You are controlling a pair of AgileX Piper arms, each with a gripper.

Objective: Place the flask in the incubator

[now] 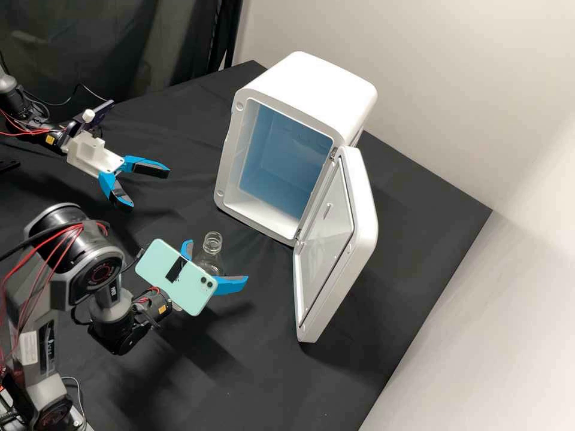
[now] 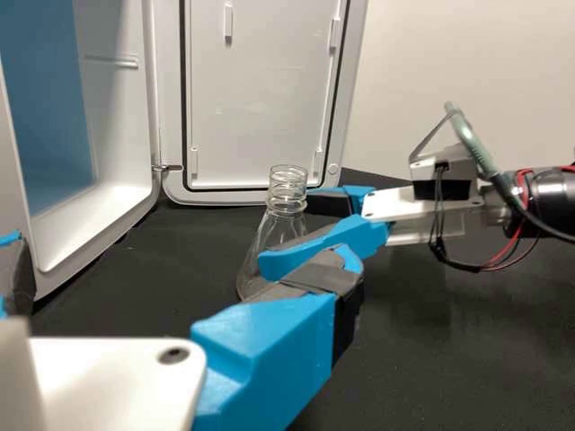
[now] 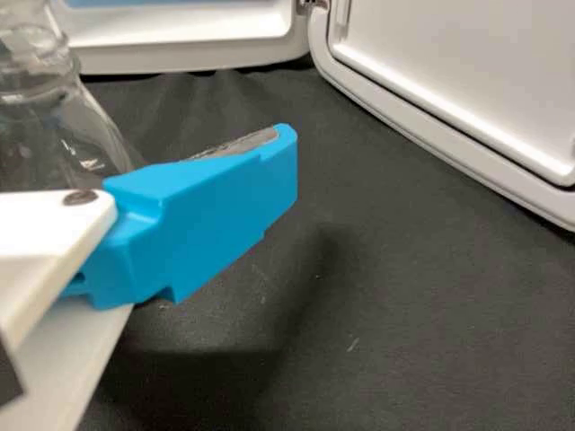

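A clear glass flask (image 1: 211,254) stands upright on the black bench in front of the white incubator (image 1: 311,90). The incubator's door (image 1: 350,239) is swung wide open, showing a blue inside. My right gripper (image 1: 212,267) is open, with one blue finger on each side of the flask. The left wrist view shows the same flask (image 2: 280,224) between those two fingers. In the right wrist view the flask (image 3: 49,117) sits just beside one finger (image 3: 198,206). My left gripper (image 1: 145,188) is open and holds nothing, off to the left of the incubator.
A mint-green phone (image 1: 176,276) is mounted on the right wrist. The open door juts out over the bench to the right of the flask. The bench edge (image 1: 419,335) runs close behind the door. Dark curtains hang at the back left.
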